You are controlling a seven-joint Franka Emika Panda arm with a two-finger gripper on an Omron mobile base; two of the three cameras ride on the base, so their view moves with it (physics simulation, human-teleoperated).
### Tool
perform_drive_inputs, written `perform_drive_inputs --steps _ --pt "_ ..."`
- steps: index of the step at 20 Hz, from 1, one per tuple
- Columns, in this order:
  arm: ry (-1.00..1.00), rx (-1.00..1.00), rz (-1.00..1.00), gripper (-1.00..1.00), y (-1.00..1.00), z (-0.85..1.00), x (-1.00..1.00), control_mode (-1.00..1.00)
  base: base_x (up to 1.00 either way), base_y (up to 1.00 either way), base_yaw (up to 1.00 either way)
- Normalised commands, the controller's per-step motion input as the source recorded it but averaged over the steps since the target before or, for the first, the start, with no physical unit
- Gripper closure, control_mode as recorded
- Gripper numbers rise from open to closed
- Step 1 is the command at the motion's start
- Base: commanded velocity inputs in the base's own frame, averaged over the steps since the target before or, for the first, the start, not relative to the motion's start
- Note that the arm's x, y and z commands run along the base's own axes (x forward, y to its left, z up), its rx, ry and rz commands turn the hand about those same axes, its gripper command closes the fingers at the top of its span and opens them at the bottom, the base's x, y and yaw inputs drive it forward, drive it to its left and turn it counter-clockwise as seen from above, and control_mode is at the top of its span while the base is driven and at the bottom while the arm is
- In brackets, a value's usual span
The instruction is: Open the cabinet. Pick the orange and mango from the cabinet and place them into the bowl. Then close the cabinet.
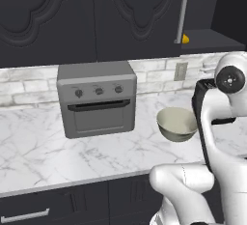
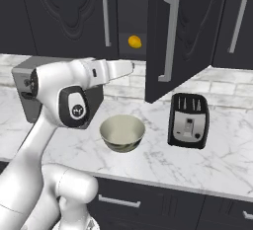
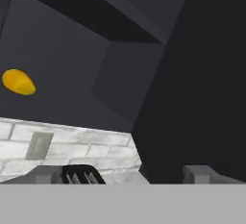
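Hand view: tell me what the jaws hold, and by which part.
Nothing is held. The gripper is open with only air between its fingertips; the mango sits apart on the cabinet shelf.

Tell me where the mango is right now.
The mango sits on the bottom shelf inside the open cabinet, above the bowl; in the hand view it shows at the left, above the brick backsplash.

You are looking up into the open cabinet, where the mango lies at left on its dark shelf (a wall outlet sits in the white brick below), higher than the black toaster.
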Motion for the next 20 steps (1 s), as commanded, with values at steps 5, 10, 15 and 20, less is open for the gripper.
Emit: perform_drive_inputs --steps 5,10,15,20 --pt "0.01 0.07 -0.31 -1.00 -0.65 -0.01 0.11 -1.00 0.00 0.00 0.00" --pt "0.00 0.09 -0.23 -1.00 -0.53 0.00 0.07 -1.00 0.00 0.00 0.00" --pt "0.00 0.10 -0.18 -1.00 -0.83 0.00 0.00 -1.00 0.00 0.00 0.00" --pt "-0.05 0.04 -0.05 -1.00 -0.58 -0.02 0.00 -1.00 0.00 0.00 0.00"
